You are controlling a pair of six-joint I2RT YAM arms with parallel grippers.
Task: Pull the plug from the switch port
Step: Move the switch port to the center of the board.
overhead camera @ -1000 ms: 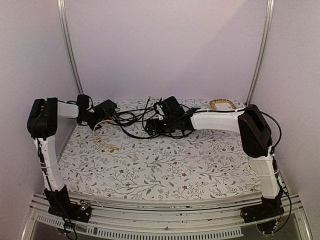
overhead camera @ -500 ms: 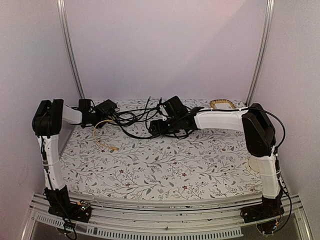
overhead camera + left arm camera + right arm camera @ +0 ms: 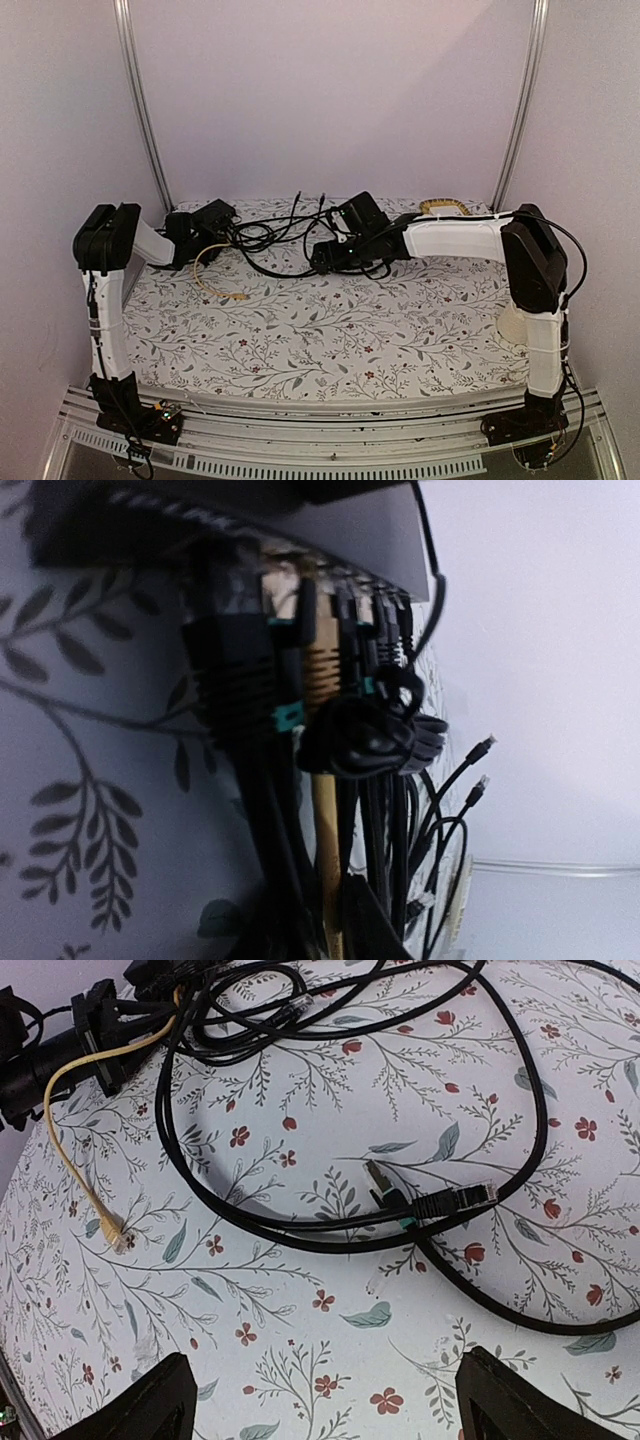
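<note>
switch (image 3: 212, 213): flat black box at the far-left of the counter (image 3: 330, 340). It fills the top of the left wrist view, with the port row facing the camera.
yellow plug (image 3: 320, 655): seated in a port partway along the row.
neighbours: a ribbed black plug (image 3: 235, 670) with a teal clip sits just beside it on one side. More black plugs are packed in on the other side.
yellow cable (image 3: 327, 860): runs from the plug toward the wrist camera, in among the black leads. In the top view it loops off the switch onto the counter, and its free end (image 3: 235, 297) lies loose.
left fingers (image 3: 223, 240): right at the switch's port edge, in line with the plugs. In the wrist view they are only dark shapes at the bottom edge, one either side of the yellow cable, with a narrow gap. Can't tell whether they pinch the cable or anything else.
right fingers (image 3: 160, 1405): spread wide with nothing between them, hovering mid-counter, well apart from the switch.
under right fingers: black cable loops (image 3: 300, 1230) and two unplugged black plugs (image 3: 450, 1200) lying on the counter.
</note>
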